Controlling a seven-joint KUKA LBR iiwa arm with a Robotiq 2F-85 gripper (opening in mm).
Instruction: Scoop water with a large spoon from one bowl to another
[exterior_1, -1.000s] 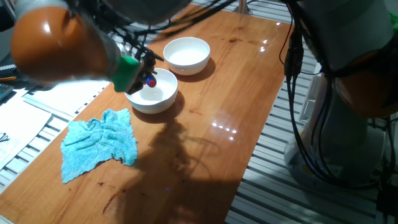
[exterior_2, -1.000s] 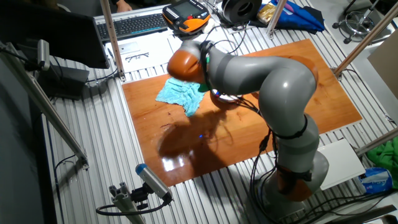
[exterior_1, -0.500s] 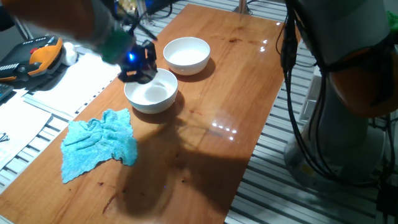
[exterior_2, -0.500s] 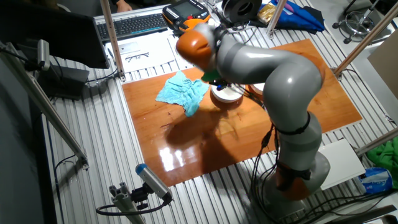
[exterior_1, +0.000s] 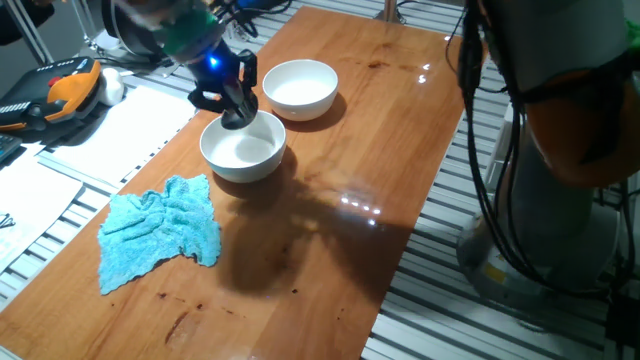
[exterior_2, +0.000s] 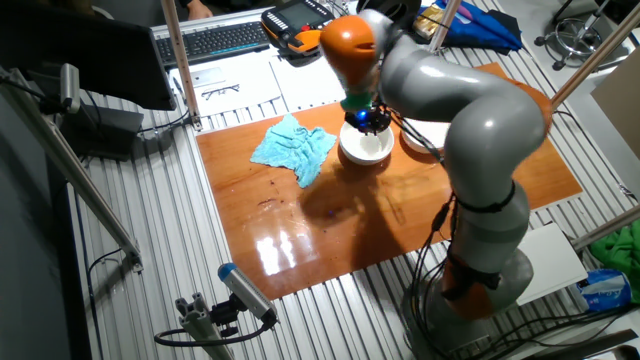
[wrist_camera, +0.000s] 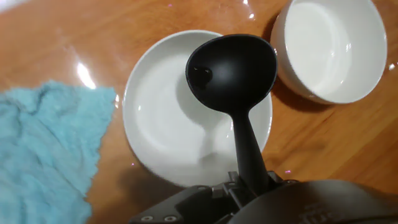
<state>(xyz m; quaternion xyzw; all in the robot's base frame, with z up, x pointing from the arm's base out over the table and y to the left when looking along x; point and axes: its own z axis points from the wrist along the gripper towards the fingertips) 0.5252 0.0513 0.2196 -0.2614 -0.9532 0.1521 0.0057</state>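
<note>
The large spoon, a black ladle, hangs cup-down over the nearer white bowl (wrist_camera: 163, 134). Its round cup (wrist_camera: 231, 70) sits above the bowl's right half, and the handle (wrist_camera: 249, 146) runs back into my gripper (wrist_camera: 250, 184), which is shut on it. In one fixed view the gripper (exterior_1: 231, 97) stands over the back rim of that bowl (exterior_1: 243, 152). The second white bowl (exterior_1: 300, 88) lies just beyond it, also seen as bowl (wrist_camera: 329, 46). In the other fixed view the gripper (exterior_2: 368, 118) is above the bowl (exterior_2: 364, 150). Water is too faint to make out in either bowl or the cup.
A crumpled light-blue cloth (exterior_1: 160, 232) lies on the wooden table left of the nearer bowl, also seen as cloth (exterior_2: 293, 145) and cloth (wrist_camera: 43, 155). White paper (exterior_1: 110, 130) and an orange pendant (exterior_1: 60, 90) lie past the table's left edge. The arm's base (exterior_2: 480, 270) stands at the right side.
The arm has stayed over the nearer bowl. The gripper has turned, so the ladle now points down over the nearer bowl.
</note>
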